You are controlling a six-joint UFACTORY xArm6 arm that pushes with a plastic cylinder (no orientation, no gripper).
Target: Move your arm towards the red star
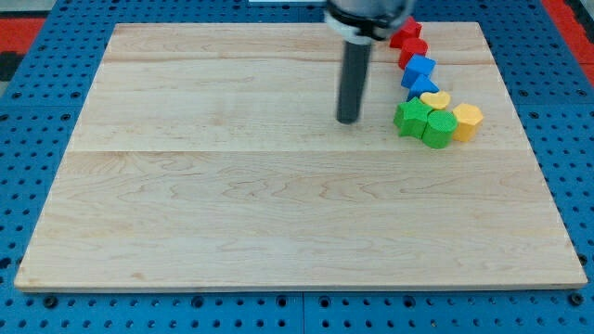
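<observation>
We are in a robotics lab or test bench, not a home or shop. A pale wooden board [278, 186] made of glued planks lies flat on a blue perforated base plate [46, 65] with a regular grid of mounting holes, the sort used for fixing experimental equipment. A dark machine rod hangs over the board, my tip [348, 121] moving near its upper middle. At the view's upper corners we see red edging [19, 23] beyond the blue plate.
</observation>
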